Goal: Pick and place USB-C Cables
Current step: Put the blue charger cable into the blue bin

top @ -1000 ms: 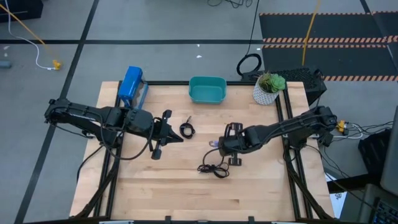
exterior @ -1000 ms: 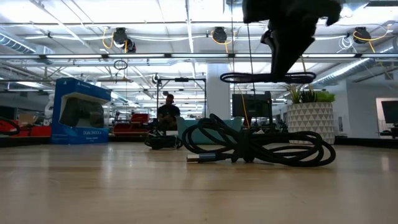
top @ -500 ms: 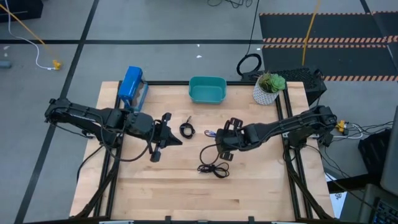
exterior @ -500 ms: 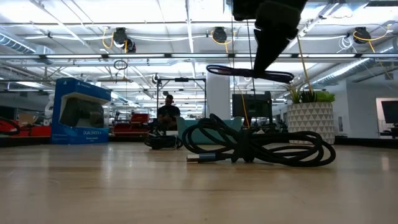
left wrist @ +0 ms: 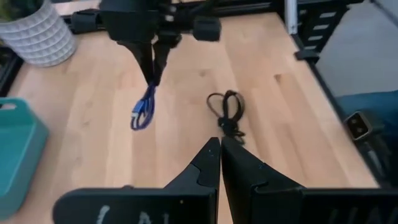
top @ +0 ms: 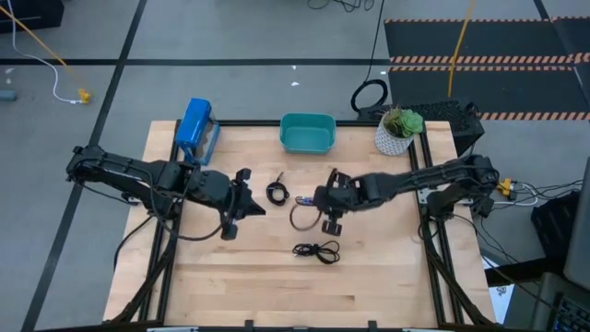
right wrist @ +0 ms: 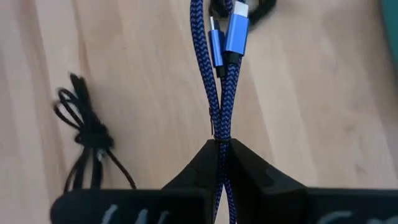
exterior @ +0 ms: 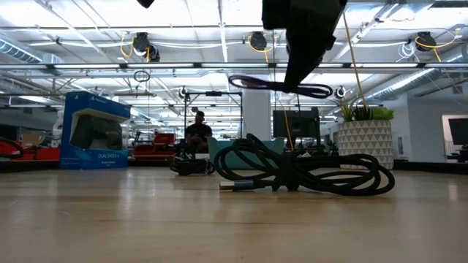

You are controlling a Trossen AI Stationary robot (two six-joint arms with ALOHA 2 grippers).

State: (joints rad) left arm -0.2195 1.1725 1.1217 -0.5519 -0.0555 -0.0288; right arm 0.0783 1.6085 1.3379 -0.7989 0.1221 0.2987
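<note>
My right gripper (top: 320,199) is above the table's middle, shut on the bluish-grey braided USB-C cable (right wrist: 219,93). That cable also shows in the left wrist view (left wrist: 143,111) and in the low view (exterior: 281,85). The tight black coil (top: 277,193) lies on the wood just left of it. The loose black bundle (top: 316,250) lies nearer the near edge and is the large one in the low view (exterior: 303,169). My left gripper (top: 261,208) is shut, left of the coil, holding nothing. The teal bin (top: 307,133) stands at the far edge. My right gripper pinches two doubled-up strands (right wrist: 217,127) of the bluish-grey cable between its two fingers, which point down from above (left wrist: 151,59). The cable is lifted clear of the table. Its metal plug ends (right wrist: 229,37) stick out past the fingertips, and a short loop (left wrist: 140,117) hangs below.
A blue box (top: 194,124) stands at the far left corner and a potted plant in a white pot (top: 398,131) at the far right corner. A large black cable loop (top: 370,95) lies on the floor beyond the table. Bare wood (top: 240,277) runs along the near edge.
My right gripper has carried the bluish-grey cable toward the table's left and far edges, away from the loose black bundle and closer to the tight coil. The cable stayed lifted and pinched. The loose bundle has not moved.
</note>
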